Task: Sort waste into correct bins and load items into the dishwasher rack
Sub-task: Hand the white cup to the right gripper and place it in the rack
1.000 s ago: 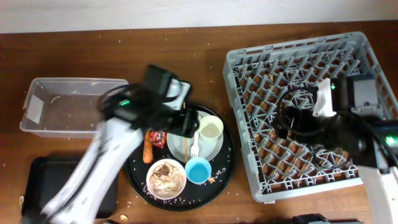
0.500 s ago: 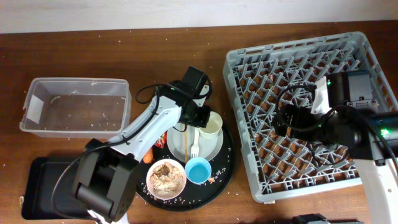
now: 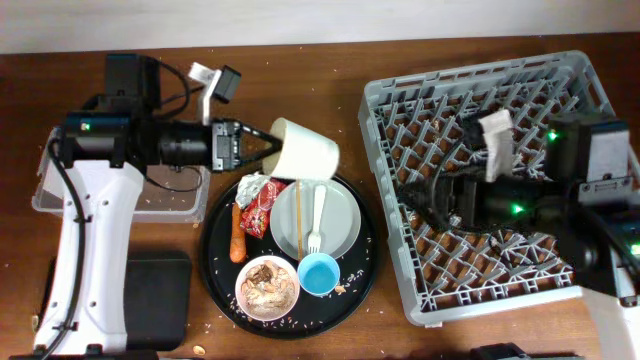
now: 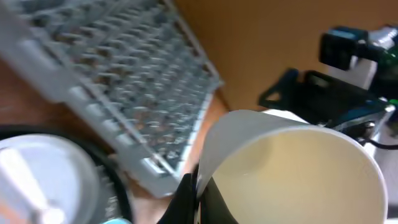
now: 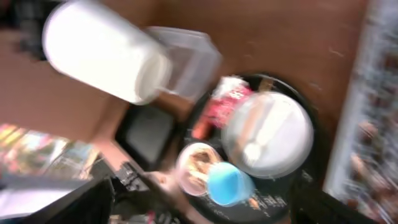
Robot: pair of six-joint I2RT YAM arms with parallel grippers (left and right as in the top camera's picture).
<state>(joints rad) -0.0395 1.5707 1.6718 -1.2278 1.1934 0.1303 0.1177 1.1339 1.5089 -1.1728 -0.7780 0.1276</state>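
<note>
Now your left gripper (image 3: 270, 145) pinches the cream cup (image 3: 308, 150) by its rim; your right gripper (image 3: 418, 200) gapes empty over the dishwasher rack (image 3: 450, 100).

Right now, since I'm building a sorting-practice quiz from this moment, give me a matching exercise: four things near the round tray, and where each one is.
Things:
1. cream cup
2. white fork
3. food scraps
4. carrot stick

Places:
A. in the small white bowl
B. pinched by the left fingers, tipped on its side
C. directly on the round black tray, left of the plate
D. lying on the pale plate

Pairs: 1-B; 2-D; 3-A; 4-C
</note>
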